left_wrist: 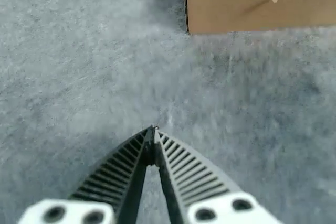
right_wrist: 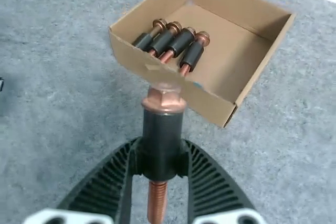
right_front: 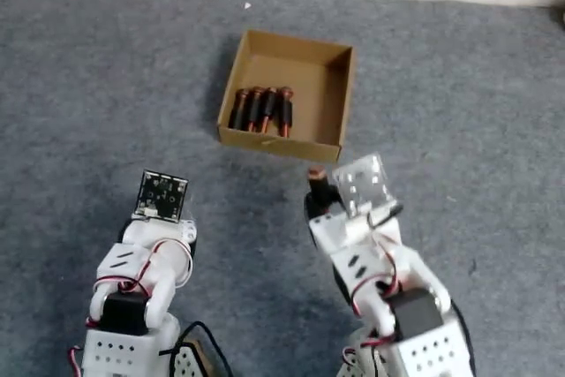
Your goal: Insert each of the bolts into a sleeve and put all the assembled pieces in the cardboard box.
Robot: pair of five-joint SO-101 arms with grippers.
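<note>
Box (right_front: pixel 278 144) sits toward the surface's (right_front: pixel 88 86) far edge with four pieces (right_front: pixel 262 109) in its near left corner, left gripper (left_wrist: pixel 154 145) is closed and empty, and right gripper (right_wrist: pixel 159 161), clamped on a fifth piece's (right_wrist: pixel 163 140) sleeve just short of the box's near wall, should probably clear that wall before releasing.

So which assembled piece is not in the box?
The assembled piece clamped in the right gripper, just outside the cardboard box's near wall; the other four lie side by side inside it.
</note>
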